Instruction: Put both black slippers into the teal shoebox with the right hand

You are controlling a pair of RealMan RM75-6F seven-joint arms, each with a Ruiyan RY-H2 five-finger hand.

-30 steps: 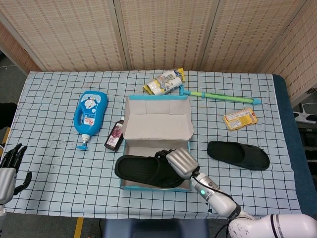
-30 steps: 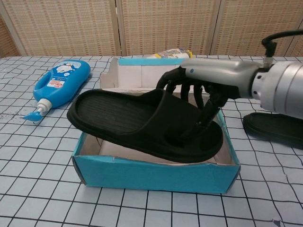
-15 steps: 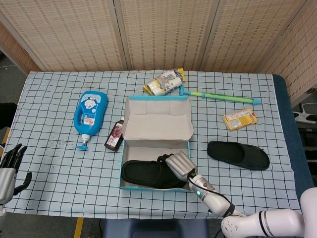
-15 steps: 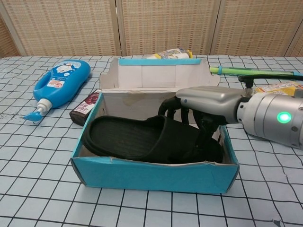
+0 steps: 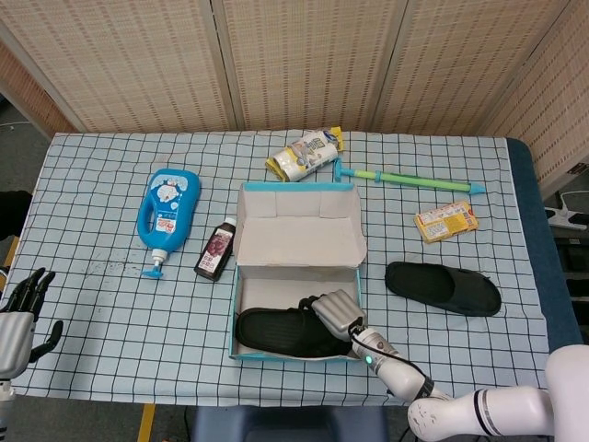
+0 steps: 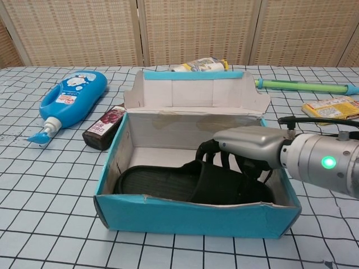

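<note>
Backdrop: woven reed screens stand behind the far edge of the counter (image 5: 92,304), which is covered with a pale blue checked cloth.
Shoebox: the teal shoebox (image 6: 196,216) sits near the middle of the near edge, its flap (image 5: 299,228) leaning back toward the far edge.
First slipper: one black slipper (image 6: 168,185) lies flat on the box floor along the near wall.
Right hand: the right hand (image 6: 247,147) reaches in over the box's right wall; its fingers (image 6: 210,154) are opening at the slipper's strap, as it lets go of the slipper.
Step in hand: setting the first slipper down. It looks fully seated, so the sound move is to loosen the fingers gently and lift straight up, clear of the strap and the box wall, so the box is not dragged.
Second slipper: the other slipper (image 5: 444,288) lies on the cloth to the right of the box, well apart from it, toward the right edge; it is not yet packed.
Left hand: the left hand (image 5: 20,313) rests at the near left corner, fingers apart, holding nothing.
Other things: a blue bottle (image 5: 167,207) and a small dark bottle (image 5: 214,250) lie left of the box; a snack bag (image 5: 304,154), a green stick (image 5: 414,180) and a yellow packet (image 5: 446,221) lie toward the far edge.
</note>
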